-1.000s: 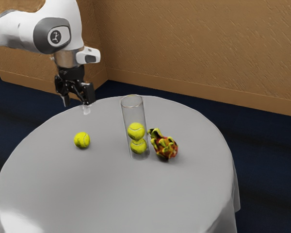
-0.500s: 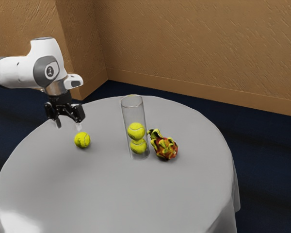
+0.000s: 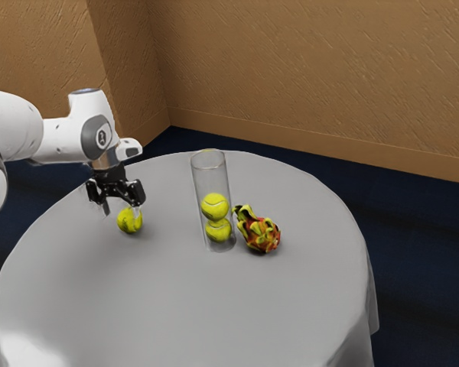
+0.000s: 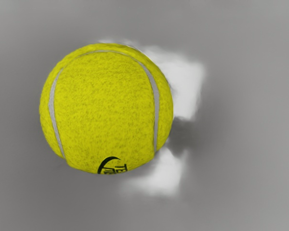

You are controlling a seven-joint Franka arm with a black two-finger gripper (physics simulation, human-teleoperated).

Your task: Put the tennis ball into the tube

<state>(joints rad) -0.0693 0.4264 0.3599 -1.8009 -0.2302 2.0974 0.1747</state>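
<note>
- Three yellow-green tennis balls are on a round counter (image 3: 176,306) draped in a smooth grey cloth: one loose, two inside a clear tube (image 3: 208,182).
- The loose tennis ball (image 3: 129,222) lies on the cloth outside the tube, well apart from it, toward the exterior view's left.
- A white robot arm (image 3: 65,138) reaches in from the exterior view's left, ending in a black pincer (image 3: 122,212) that points downward at the loose ball.
- The pincer is open, its two fingers spread apart, with pale, see-through tips. They are low over the loose ball and overlap its upper part in the exterior view; whether either one touches it, I cannot tell.
- Seen by the wrist view, the loose ball is large and round, with fuzzy felt, two curved light-grey seams and part of a black printed mark. Blurred white patches show just beside it.
- The tube stands upright with its round mouth at the top. Inside, the upper ball (image 3: 214,206) sits above the lower ball (image 3: 218,230), which is near the bottom.
- A red dragon fruit (image 3: 262,235) with yellow-green scales lies just beside the tube, on the exterior view's right.
- Behind are a textured tan wall (image 3: 306,76) and a dark blue floor (image 3: 421,245).
</note>
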